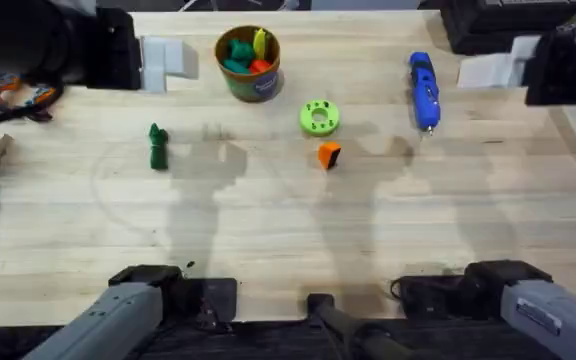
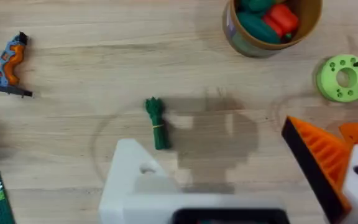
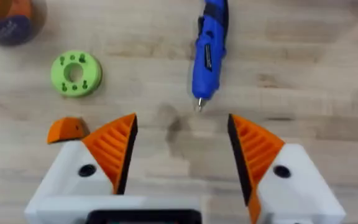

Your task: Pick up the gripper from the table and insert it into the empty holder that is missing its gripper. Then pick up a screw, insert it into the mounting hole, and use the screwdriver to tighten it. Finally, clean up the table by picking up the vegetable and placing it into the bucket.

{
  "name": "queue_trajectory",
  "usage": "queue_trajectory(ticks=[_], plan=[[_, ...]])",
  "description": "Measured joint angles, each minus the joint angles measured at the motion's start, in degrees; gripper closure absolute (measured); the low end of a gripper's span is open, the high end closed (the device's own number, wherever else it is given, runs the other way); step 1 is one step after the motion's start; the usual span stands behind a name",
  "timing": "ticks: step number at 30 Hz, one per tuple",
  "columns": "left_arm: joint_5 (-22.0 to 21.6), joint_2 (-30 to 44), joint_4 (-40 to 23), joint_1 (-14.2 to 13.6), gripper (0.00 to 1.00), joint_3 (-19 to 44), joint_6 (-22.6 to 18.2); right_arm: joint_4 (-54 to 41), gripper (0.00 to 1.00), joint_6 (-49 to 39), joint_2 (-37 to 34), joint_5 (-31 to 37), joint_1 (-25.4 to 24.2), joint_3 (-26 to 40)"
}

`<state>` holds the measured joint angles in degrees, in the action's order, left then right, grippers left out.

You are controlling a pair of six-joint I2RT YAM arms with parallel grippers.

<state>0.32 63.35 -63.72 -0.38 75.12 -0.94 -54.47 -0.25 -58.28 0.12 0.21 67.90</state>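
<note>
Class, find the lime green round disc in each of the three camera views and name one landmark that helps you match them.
Overhead: the lime green disc lies right of the bucket, just above the orange gripper.
Left wrist: the disc sits at the right edge, beside the bucket.
Right wrist: the disc is upper left, above the orange gripper.
Shared landmark: the bucket.

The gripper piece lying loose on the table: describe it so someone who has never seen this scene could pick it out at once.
Start at the bucket near the table's far edge, then move to the lime green disc on its right. Just nearer the arms' bases than that disc lies the gripper. It is a small orange wedge with one dark face, unlike the round, holed disc and the long blue screwdriver farther right.
</note>
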Motion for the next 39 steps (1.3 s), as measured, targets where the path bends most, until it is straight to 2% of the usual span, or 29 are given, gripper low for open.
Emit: queue_trajectory(ticks=[4, 12, 14, 15, 20, 25, 33, 39], plan=[[-1.6, 1.5, 0.0, 0.0, 0.016, 0.8, 0.1, -4.1, 0.163, 0.0, -5.1, 0.0, 0.0, 5.5], [-3.0, 1.7, 0.0, 0.0, 0.015, 0.8, 0.3, -4.3, 0.163, 0.0, -8.8, 0.0, 0.0, 6.0], [-3.1, 1.7, 0.0, 0.0, 0.015, 0.8, 0.3, -4.3, 0.038, 0.0, -9.2, -0.1, 0.0, 6.0], [-3.1, 1.7, -0.1, 0.0, 0.015, 0.8, 0.3, -4.3, 0.017, -0.2, -9.2, -0.1, 0.0, 6.0], [-3.1, 2.2, -2.6, 0.6, 0.016, 0.8, 0.3, -4.3, 0.010, -0.2, -9.3, -0.2, 0.0, 6.0], [-2.6, 6.2, -3.0, 5.5, 0.015, -1.8, 0.0, -4.3, 0.010, -0.2, -9.3, -0.2, 0.0, 6.0], [-1.0, 18.2, 4.9, 11.8, 0.015, -13.4, -1.9, -4.3, 0.010, -0.2, -9.3, -0.2, 0.0, 6.0], [2.6, 25.6, 10.1, 15.2, 0.015, -15.4, -4.6, -4.3, 0.010, -0.2, -9.3, -0.2, 0.0, 6.0]])
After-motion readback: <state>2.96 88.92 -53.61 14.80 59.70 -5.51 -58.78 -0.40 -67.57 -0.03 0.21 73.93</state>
